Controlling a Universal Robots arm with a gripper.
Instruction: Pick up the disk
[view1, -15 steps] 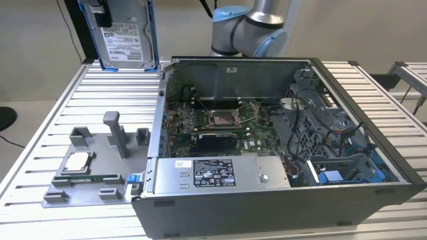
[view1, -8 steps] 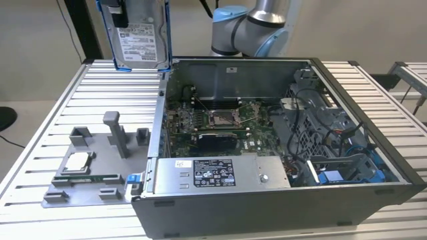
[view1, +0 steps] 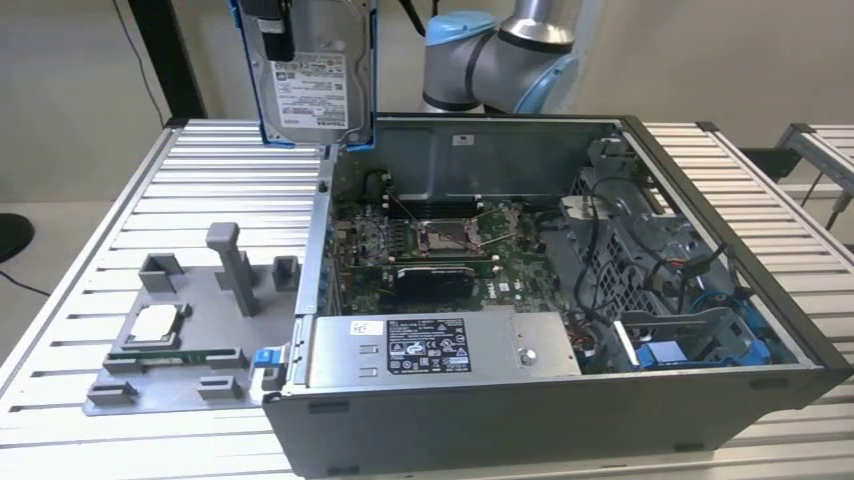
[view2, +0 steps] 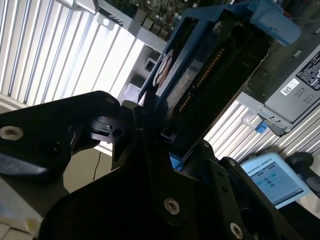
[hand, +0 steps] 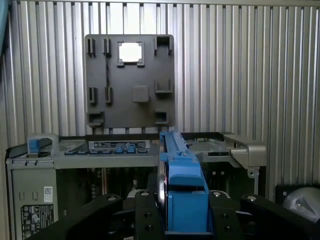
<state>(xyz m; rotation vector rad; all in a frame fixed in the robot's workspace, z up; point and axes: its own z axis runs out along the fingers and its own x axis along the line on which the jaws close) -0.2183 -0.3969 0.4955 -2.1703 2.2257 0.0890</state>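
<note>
The disk (view1: 318, 92), a silver hard drive with a white label and a blue carrier frame, hangs upright in the air above the back left corner of the open computer case (view1: 534, 420). My gripper (view1: 275, 32) is shut on its upper part. In the second wrist view the disk (view2: 192, 75) runs away from the black fingers (view2: 150, 145) that clamp it. In the first wrist view the blue carrier edge (hand: 181, 175) sits between the two black fingers (hand: 145, 215), high above the case and the table.
A grey fixture plate (view1: 174, 340) holding a small silver chip (view1: 154, 322) lies on the slatted table (view1: 214, 180) at the exterior view's left. The case holds a motherboard (view1: 441, 240), a grey power supply box (view1: 434, 345) and a drive cage (view1: 667, 300). A tablet (view2: 272, 180) lies nearby.
</note>
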